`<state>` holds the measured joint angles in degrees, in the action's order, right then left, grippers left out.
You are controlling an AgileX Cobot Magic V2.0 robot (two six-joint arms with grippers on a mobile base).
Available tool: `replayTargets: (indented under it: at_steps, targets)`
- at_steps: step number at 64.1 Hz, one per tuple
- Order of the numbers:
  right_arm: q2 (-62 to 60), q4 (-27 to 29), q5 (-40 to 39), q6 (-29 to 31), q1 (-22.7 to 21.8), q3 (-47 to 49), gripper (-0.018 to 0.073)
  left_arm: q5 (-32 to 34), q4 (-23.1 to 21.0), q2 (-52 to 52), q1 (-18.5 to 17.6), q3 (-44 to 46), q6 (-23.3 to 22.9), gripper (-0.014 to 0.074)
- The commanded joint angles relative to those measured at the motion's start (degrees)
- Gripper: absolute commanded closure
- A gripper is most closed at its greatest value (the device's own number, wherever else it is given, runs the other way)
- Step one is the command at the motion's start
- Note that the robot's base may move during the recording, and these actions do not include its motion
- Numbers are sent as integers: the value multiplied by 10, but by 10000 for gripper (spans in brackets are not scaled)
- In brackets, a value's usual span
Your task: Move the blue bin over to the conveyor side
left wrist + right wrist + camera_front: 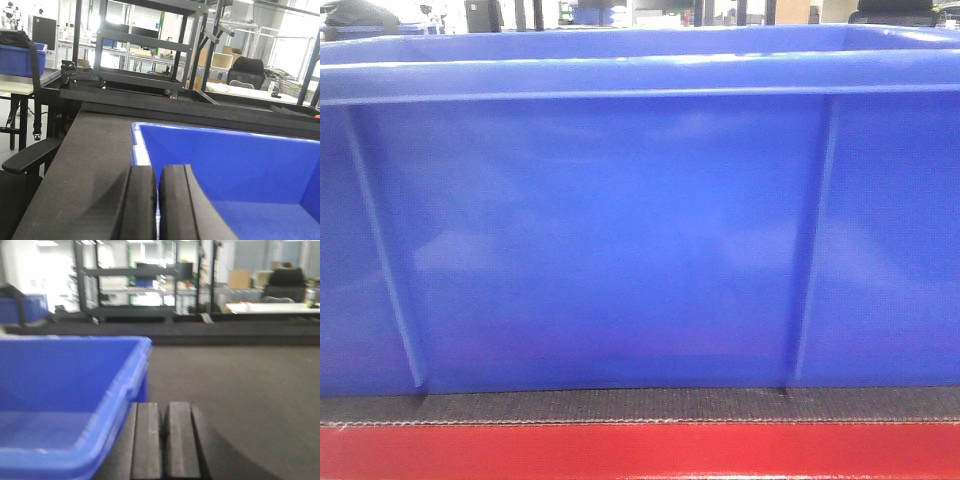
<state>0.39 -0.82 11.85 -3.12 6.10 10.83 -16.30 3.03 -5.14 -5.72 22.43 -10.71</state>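
The blue bin (620, 230) fills the front view, standing on the dark woven conveyor belt (620, 405) just behind its red band (640, 450). In the left wrist view my left gripper (158, 172) is shut with nothing between its fingers, over the bin's left rim (141, 150). In the right wrist view my right gripper (164, 407) is shut with nothing between its fingers. It hangs over the belt (235, 385), just outside the right rim of the bin (60, 375), and whether it touches the rim cannot be told.
A black rail (200, 107) runs along the belt's far edge, with a black shelving rack (145, 50) behind it. Another blue crate (17, 60) sits on a table at far left. A chair armrest (30, 155) stands beside the belt's left edge.
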Motion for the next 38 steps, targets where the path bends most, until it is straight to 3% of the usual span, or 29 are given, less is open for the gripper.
replayTargets:
  at_steps: [1,18,38]
  targets:
    - [-4,3,-51,25,-26,-25,648,11,2,2,-2,-1,0,584]
    - [-4,8,-147,31,-38,-108,648,11,2,2,-2,-1,0,584]
    - [-4,11,-138,31,-37,-108,648,11,2,2,-2,-1,0,584]
